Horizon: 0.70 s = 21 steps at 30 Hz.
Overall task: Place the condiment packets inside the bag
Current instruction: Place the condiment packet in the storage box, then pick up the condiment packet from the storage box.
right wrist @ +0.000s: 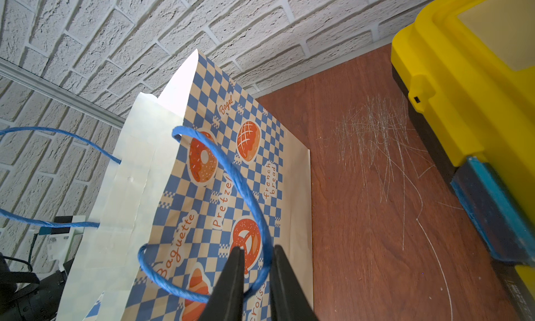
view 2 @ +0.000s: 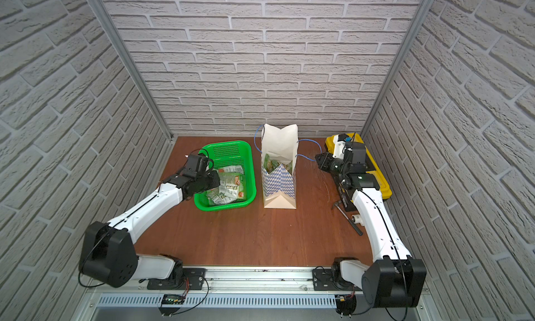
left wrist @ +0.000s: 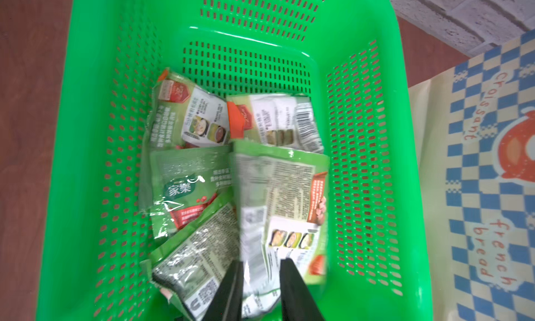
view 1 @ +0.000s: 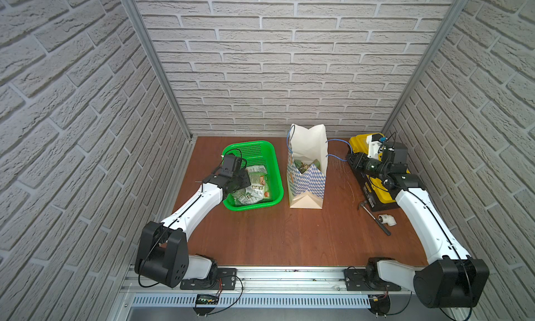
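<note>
Condiment packets (left wrist: 185,189): green, clear and orange-red printed sachets, held in two lots.
Lot one, the larger: a loose, overlapping heap on the floor of the green perforated basket (view 1: 249,144), which stands toward the far left corner of the table (view 1: 289,241).
Lot two: a few sachets (view 1: 302,166) low inside the bag, visible in both top views.

Bag (view 2: 279,186): checkered paper bakery bag, upright, mouth open. It stands near the middle of the table's far edge, just beside the basket.

Progress, as judged: begun, likely under half done. The heap in the basket outnumbers what shows in the bag, though the bag's depth hides a full count.

Left arm (view 1: 199,203): reaches from the near left corner, wrist bent down over the basket's near end.
Left gripper (left wrist: 261,264): lowered to the heap, fingers a little apart. The edge of one blurred green packet lies between them. Whether they pinch it or merely straddle it cannot be told.

Right arm (view 1: 419,215): stretched along the right edge above the yellow toolbox (view 1: 357,141) at the far right corner, wrist turned toward the bag.
Right gripper (right wrist: 257,248): held level, fingers narrowly apart. The bag's blue cord handle (right wrist: 231,171) is threaded between them and drawn outward. Whether it is hooked or clamped cannot be told.
</note>
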Each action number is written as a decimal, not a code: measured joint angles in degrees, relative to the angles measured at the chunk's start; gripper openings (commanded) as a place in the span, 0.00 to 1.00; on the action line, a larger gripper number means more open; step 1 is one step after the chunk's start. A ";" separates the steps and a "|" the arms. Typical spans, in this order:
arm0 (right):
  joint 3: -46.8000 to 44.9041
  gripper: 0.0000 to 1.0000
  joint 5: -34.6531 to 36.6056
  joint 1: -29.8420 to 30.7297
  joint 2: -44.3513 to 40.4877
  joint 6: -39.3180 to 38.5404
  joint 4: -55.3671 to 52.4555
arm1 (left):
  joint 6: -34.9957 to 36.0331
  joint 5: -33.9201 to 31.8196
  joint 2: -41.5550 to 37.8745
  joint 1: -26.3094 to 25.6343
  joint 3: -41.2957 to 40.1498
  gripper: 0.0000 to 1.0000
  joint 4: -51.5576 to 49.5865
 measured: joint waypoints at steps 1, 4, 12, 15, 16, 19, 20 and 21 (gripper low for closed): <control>0.00 0.21 -0.02 0.00 0.00 0.00 0.00 | -0.02 -0.37 -0.20 -0.02 -0.63 0.29 -0.26; 0.00 0.21 -0.24 0.00 0.00 0.00 0.00 | -0.28 -1.16 -0.50 0.00 -2.84 0.48 -0.70; -0.02 0.21 -0.66 0.00 0.00 0.20 0.28 | -0.94 1.01 1.79 0.33 -4.09 0.49 -0.07; -0.02 0.21 -0.81 0.00 0.00 0.22 0.50 | -1.73 3.21 3.80 0.59 -4.09 0.49 1.97; -0.02 0.21 -0.83 0.00 0.00 0.22 0.59 | -1.97 3.87 4.52 0.68 -4.09 0.49 2.64; -0.02 0.21 -0.90 0.00 0.00 0.42 0.83 | -2.67 5.90 7.28 1.09 -4.04 0.48 4.61; -0.02 0.21 -0.96 0.00 0.00 0.44 0.85 | -2.89 6.38 8.33 1.25 -4.00 0.48 5.09; -0.02 0.21 -1.01 0.00 0.00 0.44 0.85 | -3.15 6.75 9.35 1.36 -4.00 0.48 5.49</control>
